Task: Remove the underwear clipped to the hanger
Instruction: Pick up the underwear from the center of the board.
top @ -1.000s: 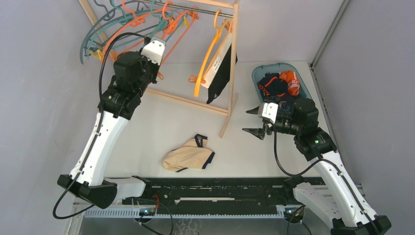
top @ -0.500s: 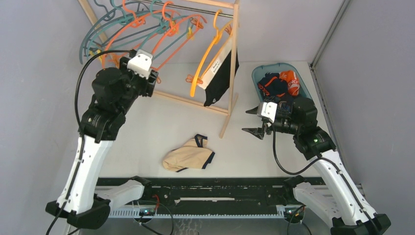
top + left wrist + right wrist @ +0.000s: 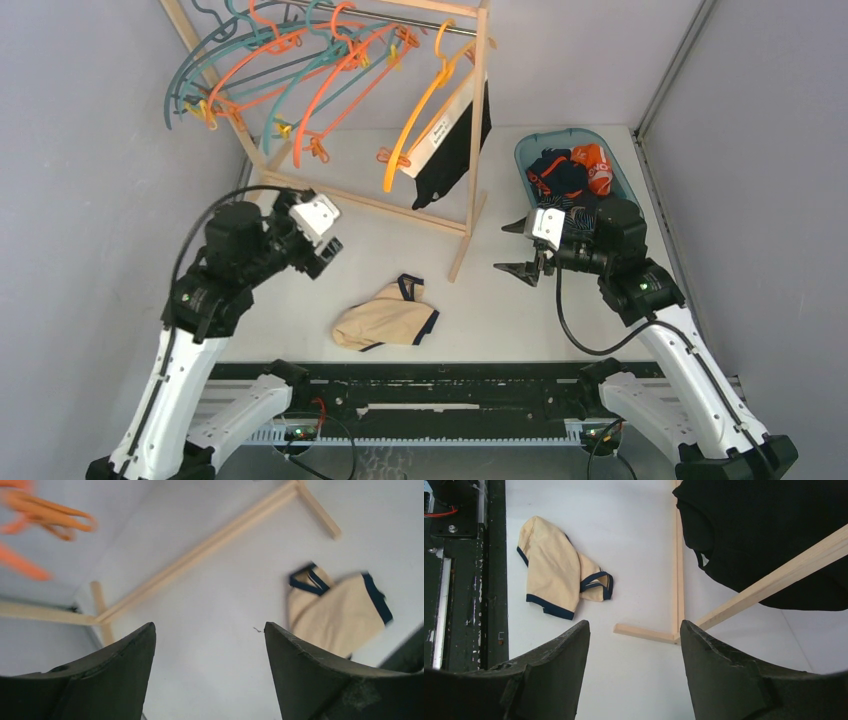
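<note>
Black underwear (image 3: 452,155) with a white waistband hangs clipped to an orange hanger (image 3: 412,135) at the right end of the wooden rack (image 3: 478,120). It fills the upper right of the right wrist view as dark cloth (image 3: 774,535). Beige underwear (image 3: 385,318) with navy trim lies loose on the table, and both wrist views show it (image 3: 340,615) (image 3: 556,570). My left gripper (image 3: 332,252) (image 3: 209,626) is open and empty, high over the table left of the beige piece. The right gripper (image 3: 518,248) (image 3: 634,622) is open and empty, right of the rack's foot.
A blue bin (image 3: 570,138) at the back right holds navy and orange underwear (image 3: 565,175). Several bare teal and orange hangers (image 3: 270,60) crowd the rack's left end. The rack's base bar (image 3: 380,205) crosses the table diagonally. A black rail (image 3: 430,385) runs along the near edge.
My left arm has drawn back from the hangers at the rack's left end, down toward the table, and its gripper has opened. The right arm has not moved.
</note>
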Available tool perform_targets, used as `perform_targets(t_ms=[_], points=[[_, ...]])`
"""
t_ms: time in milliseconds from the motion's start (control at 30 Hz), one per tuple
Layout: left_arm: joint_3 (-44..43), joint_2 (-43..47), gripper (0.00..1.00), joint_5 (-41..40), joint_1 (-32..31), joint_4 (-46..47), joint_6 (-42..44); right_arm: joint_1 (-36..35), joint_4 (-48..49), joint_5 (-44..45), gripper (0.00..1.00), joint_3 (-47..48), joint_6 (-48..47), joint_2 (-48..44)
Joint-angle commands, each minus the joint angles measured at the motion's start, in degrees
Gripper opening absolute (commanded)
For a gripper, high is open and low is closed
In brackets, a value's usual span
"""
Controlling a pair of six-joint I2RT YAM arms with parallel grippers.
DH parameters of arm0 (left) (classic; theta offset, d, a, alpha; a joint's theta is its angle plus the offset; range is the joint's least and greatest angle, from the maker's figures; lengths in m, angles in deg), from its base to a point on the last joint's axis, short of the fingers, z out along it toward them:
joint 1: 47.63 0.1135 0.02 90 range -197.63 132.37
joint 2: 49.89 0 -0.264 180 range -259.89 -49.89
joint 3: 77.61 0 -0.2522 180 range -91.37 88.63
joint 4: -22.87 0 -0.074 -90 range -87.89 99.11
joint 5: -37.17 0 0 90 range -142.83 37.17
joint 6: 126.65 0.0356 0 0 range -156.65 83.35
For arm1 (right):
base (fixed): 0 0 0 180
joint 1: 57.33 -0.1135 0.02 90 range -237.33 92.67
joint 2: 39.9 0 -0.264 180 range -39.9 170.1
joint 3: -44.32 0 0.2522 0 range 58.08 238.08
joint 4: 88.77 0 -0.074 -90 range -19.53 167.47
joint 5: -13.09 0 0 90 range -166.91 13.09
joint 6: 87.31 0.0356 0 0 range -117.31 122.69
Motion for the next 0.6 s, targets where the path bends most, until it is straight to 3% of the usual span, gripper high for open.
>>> perform_targets(t_ms=[0, 300, 567], points=[[8.0, -0.1, 0.83, 9.0, -1.4, -5.1, 10.5, 0.1, 0.9, -0.5, 0.67, 0.0, 0.3, -0.1], [20.5, -6.4, 0.85, 9.7, -7.6, -4.7, 22.8, 1.8, 5.4, 2.9, 0.82, -1.6, 4.6, 0.0], [25.9, -15.9, 0.91, 9.2, -11.7, -2.7, 25.3, 3.1, 7.2, 3.9, 0.90, -2.8, 5.6, -0.4]])
